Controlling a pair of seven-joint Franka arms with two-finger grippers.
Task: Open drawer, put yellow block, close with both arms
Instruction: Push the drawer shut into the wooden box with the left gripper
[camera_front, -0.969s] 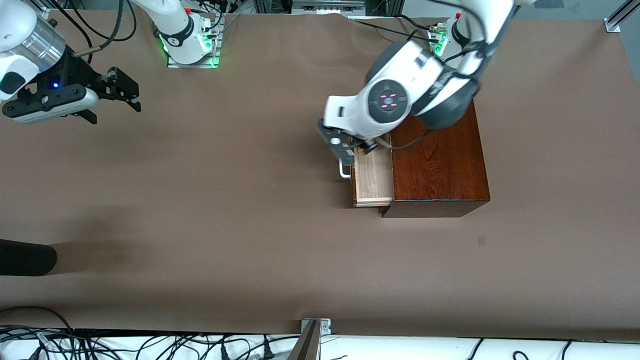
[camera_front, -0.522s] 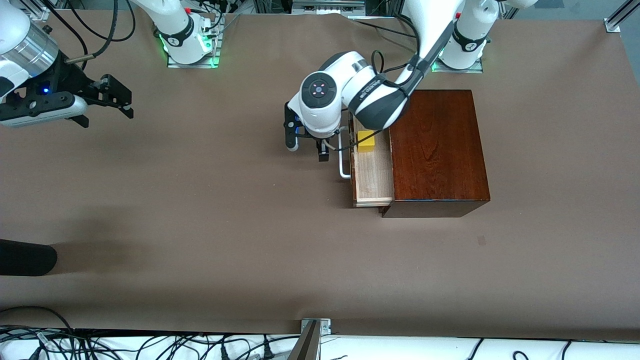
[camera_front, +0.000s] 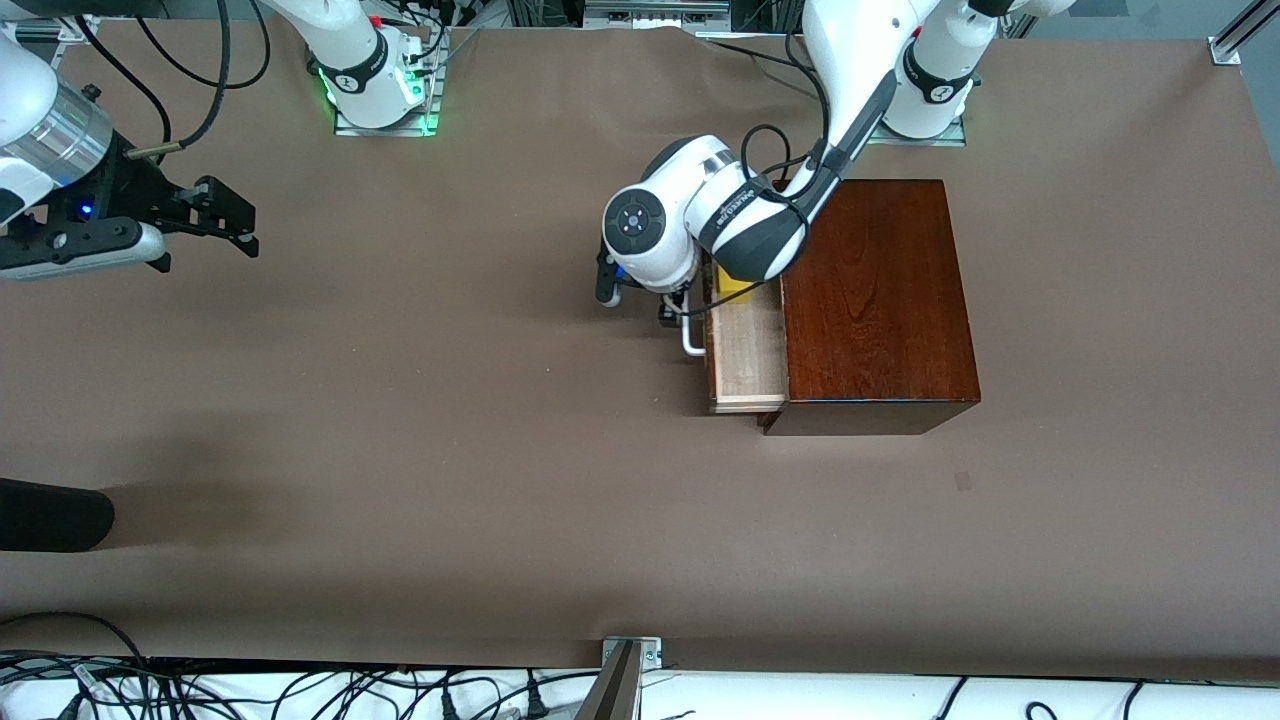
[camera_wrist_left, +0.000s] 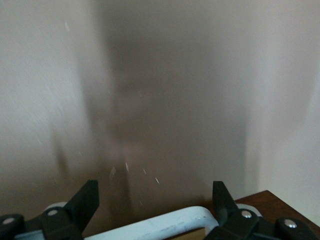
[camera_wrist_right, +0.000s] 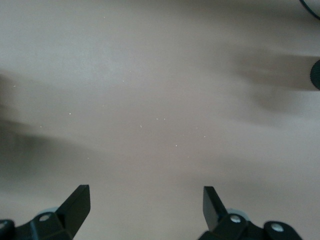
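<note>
Left gripper (camera_front: 637, 305) fingers (camera_wrist_left: 85, 202) spread wide, holding nothing, low over the surface (camera_front: 400, 420) in front of the drawer (camera_front: 745, 350), with the white handle (camera_wrist_left: 160, 226) showing between the two fingers in the left wrist view. Right gripper (camera_front: 232, 215) fingers (camera_wrist_right: 77, 205) also wide apart, empty, over bare surface at the right arm's end; that arm waits.

Drawer: pale light-wood tray, pulled partway out of the dark glossy wooden box (camera_front: 875, 300), dark reddish front, white U-shaped bar handle (camera_front: 690, 340) facing the right arm's end. Yellow block (camera_front: 735, 288): small bright yellow cube, in the drawer at the end farther from the front camera, mostly hidden under the left arm's wrist.

Count: one drawer, one box, one yellow block, two arms, two grippers.

Room: brown surface open all around the box. Wide bare stretch between drawer handle and right gripper. Box sits toward the left arm's end, near that arm's base (camera_front: 925, 110). A dark rounded object (camera_front: 50, 515) pokes in at the surface edge at the right arm's end, nearer the front camera, well apart from everything.
</note>
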